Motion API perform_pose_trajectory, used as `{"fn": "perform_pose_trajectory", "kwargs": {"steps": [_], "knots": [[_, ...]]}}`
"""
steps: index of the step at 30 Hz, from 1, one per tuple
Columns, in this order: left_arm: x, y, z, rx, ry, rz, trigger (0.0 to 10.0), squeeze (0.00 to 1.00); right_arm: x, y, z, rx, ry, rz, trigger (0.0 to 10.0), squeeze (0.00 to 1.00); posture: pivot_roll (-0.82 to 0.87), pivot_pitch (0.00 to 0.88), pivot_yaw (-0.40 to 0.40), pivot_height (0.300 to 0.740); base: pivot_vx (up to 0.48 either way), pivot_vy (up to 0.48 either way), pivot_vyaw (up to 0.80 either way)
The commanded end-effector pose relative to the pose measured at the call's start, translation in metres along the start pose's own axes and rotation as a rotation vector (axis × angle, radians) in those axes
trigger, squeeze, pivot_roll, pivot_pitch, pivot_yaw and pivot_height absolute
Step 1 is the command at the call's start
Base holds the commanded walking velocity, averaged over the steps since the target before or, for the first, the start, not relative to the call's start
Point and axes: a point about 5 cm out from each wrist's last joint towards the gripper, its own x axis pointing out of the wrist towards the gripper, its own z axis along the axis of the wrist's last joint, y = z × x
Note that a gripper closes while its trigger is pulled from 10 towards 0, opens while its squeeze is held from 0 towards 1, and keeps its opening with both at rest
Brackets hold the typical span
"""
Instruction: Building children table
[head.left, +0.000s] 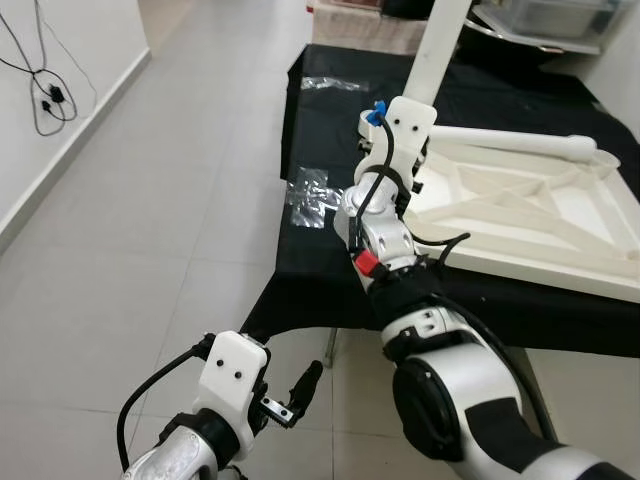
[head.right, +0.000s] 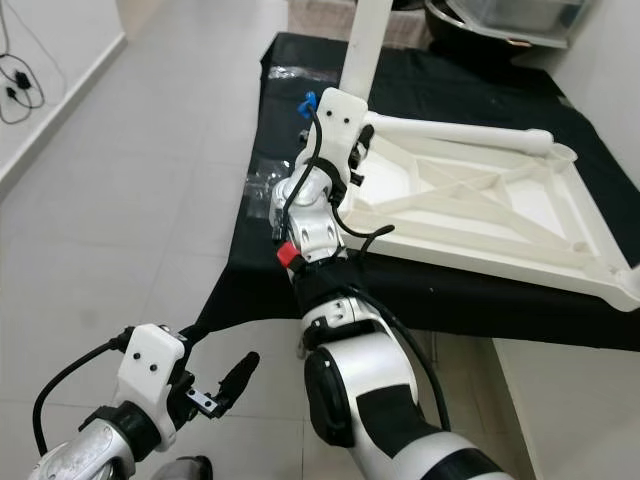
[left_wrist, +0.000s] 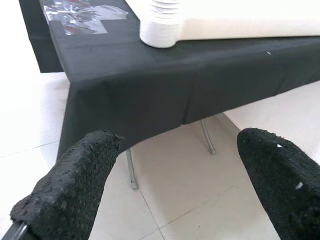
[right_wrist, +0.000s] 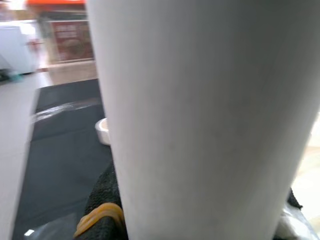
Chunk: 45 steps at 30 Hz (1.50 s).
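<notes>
Table leg (head.left: 440, 45) stands gripped by right pincer (head.left: 408, 165).

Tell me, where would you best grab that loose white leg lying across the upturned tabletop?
Probably mid-shaft. The loose leg is a plain round tube resting level on the upturned tabletop, its wider end at the far corner. Coming from above, fingers astride the tube, looks easiest. The right gripper is busy on the upright leg; the left gripper hangs open.
</notes>
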Motion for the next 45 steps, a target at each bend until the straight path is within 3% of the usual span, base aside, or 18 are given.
{"fn": "perform_pose_trajectory", "kwargs": {"steps": [1, 8, 9, 13, 18, 27, 28, 37, 38, 39, 40, 45], "knots": [[-0.001, -0.002, -0.003, -0.002, 0.015, -0.010, 10.0, 0.00, 0.002, -0.027, -0.049, -0.049, 0.212, -0.201, 10.0, 0.00, 0.18, 0.198, -0.129, 0.740, 0.000, 0.000, 0.00], [-0.001, -0.003, -0.003, -0.002, 0.016, -0.010, 10.0, 0.00, -0.005, -0.024, -0.049, -0.046, 0.212, -0.318, 10.0, 0.00, 0.20, 0.199, -0.132, 0.740, 0.000, 0.000, 0.00], [-0.001, -0.003, -0.003, -0.003, 0.017, -0.010, 10.0, 0.00, -0.008, -0.023, -0.050, -0.008, 0.250, -0.360, 10.0, 0.00, 0.20, 0.201, -0.132, 0.740, 0.000, 0.000, 0.00], [-0.001, -0.003, -0.003, -0.003, 0.017, -0.011, 10.0, 0.00, -0.009, -0.021, -0.050, -0.004, 0.258, -0.358, 10.0, 0.00, 0.20, 0.202, -0.132, 0.740, 0.000, 0.000, 0.00], [0.000, -0.003, -0.004, -0.003, 0.017, -0.013, 10.0, 0.00, -0.011, -0.010, -0.043, -0.018, 0.231, -0.271, 10.0, 0.00, 0.19, 0.197, -0.134, 0.740, 0.000, 0.000, 0.00], [0.001, -0.003, -0.004, -0.002, 0.016, -0.014, 10.0, 0.00, -0.011, -0.007, -0.041, -0.013, 0.222, -0.239, 10.0, 0.00, 0.19, 0.195, -0.133, 0.740, 0.000, 0.000, 0.00], [0.001, -0.003, -0.004, -0.002, 0.015, -0.014, 10.0, 0.00, -0.011, -0.005, -0.041, 0.000, 0.226, -0.214, 10.0, 1.00, 0.19, 0.194, -0.133, 0.740, 0.000, 0.000, 0.00], [0.001, -0.003, -0.006, -0.005, 0.017, -0.013, 10.0, 0.00, -0.011, 0.001, -0.033, 0.004, 0.139, -0.142, 10.0, 1.00, 0.18, 0.182, -0.129, 0.740, 0.000, 0.000, 0.00], [0.001, -0.003, -0.006, -0.006, 0.018, -0.013, 10.0, 0.00, -0.011, 0.000, -0.033, 0.004, 0.131, -0.139, 10.0, 0.89, 0.18, 0.179, -0.128, 0.740, 0.000, 0.000, 0.00], [0.001, -0.003, -0.006, -0.006, 0.018, -0.013, 10.0, 0.00, -0.011, 0.000, -0.033, 0.004, 0.131, -0.139, 10.0, 0.89, 0.18, 0.179, -0.128, 0.740, 0.000, 0.000, 0.00], [0.001, -0.003, -0.007, -0.007, 0.019, -0.013, 10.0, 0.00, -0.011, 0.000, -0.034, 0.008, 0.124, -0.122, 10.0, 1.00, 0.18, 0.177, -0.126, 0.740, 0.000, 0.000, 0.00], [0.001, -0.002, -0.007, -0.007, 0.020, -0.013, 10.0, 0.00, -0.011, 0.000, -0.035, 0.005, 0.113, -0.103, 10.0, 1.00, 0.18, 0.177, -0.126, 0.740, 0.000, 0.000, 0.00]]}}
